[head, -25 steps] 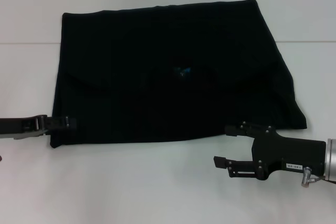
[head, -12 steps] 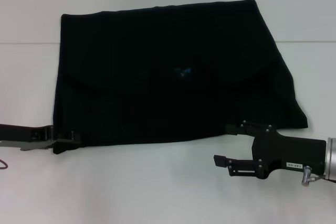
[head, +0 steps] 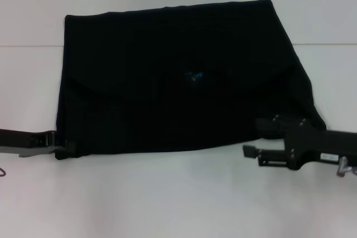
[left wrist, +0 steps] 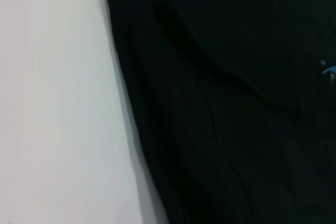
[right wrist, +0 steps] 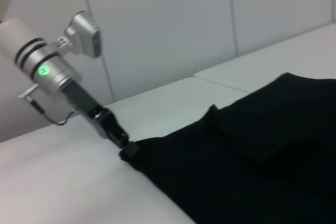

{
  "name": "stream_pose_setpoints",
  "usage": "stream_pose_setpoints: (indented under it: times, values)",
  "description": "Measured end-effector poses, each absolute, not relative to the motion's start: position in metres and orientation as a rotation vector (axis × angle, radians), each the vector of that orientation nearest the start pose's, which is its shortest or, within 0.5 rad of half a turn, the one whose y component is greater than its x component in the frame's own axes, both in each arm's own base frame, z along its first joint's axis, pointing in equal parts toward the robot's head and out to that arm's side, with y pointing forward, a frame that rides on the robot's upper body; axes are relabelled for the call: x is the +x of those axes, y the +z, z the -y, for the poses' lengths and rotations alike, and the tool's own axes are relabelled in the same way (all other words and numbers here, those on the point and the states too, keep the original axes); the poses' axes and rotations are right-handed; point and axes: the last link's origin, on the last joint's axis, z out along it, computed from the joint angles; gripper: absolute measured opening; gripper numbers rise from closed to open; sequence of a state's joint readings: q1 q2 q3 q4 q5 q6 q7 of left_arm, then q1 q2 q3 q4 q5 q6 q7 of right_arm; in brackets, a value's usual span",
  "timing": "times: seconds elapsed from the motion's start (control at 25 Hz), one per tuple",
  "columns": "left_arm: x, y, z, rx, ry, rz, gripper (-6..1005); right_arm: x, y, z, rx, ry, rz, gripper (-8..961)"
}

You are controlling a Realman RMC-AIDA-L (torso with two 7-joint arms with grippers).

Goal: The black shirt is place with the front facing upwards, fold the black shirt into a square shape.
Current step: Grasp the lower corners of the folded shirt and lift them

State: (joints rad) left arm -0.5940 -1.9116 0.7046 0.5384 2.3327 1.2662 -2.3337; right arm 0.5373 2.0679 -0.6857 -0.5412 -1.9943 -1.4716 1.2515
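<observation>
The black shirt lies flat on the white table, partly folded, plain black side up, with the small blue neck label showing in the middle. It also fills much of the left wrist view, label at the edge, and shows in the right wrist view. My left gripper is at the shirt's near left corner, touching the cloth; the right wrist view shows it at that corner. My right gripper is open at the near right hem, one finger over the cloth, one over the table.
The white table has a seam line running across behind the shirt's middle. A white panelled wall stands behind the table in the right wrist view. Bare table surface lies in front of the shirt.
My left gripper lowered slightly at the shirt's near left corner and began closing. My right gripper moved a little right and forward, staying at the shirt's near hem.
</observation>
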Motion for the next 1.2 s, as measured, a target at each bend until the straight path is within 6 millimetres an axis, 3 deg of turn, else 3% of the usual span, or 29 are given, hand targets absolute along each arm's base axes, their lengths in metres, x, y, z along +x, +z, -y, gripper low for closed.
stream_pose_setpoints:
  times: [0.12, 0.32, 0.48, 0.64, 0.76, 1.2]
  values:
    - [-0.339, 0.042, -0.36, -2.094, -0.249, 1.796, 176, 0.274, -0.002, -0.338, -2.669, 0.643, -0.656, 884]
    - [-0.336, 0.043, -0.36, -2.107, -0.26, 1.798, 51, 0.274, 0.042, -0.363, -2.579, 0.514, -0.952, 884]
    - [-0.335, 0.043, -0.361, -2.109, -0.267, 1.797, 53, 0.271, 0.083, -0.391, -2.449, 0.262, -1.292, 883]
    - [-0.335, 0.045, -0.362, -2.104, -0.276, 1.8, 56, 0.263, 0.104, -0.41, -2.263, 0.064, -1.511, 882]
    - [-0.334, 0.046, -0.363, -2.104, -0.279, 1.8, 57, 0.257, 0.101, -0.42, -2.19, -0.045, -1.531, 883]
    - [-0.332, 0.047, -0.365, -2.107, -0.281, 1.795, 63, 0.261, 0.036, -0.428, -2.187, -0.171, -1.529, 821]
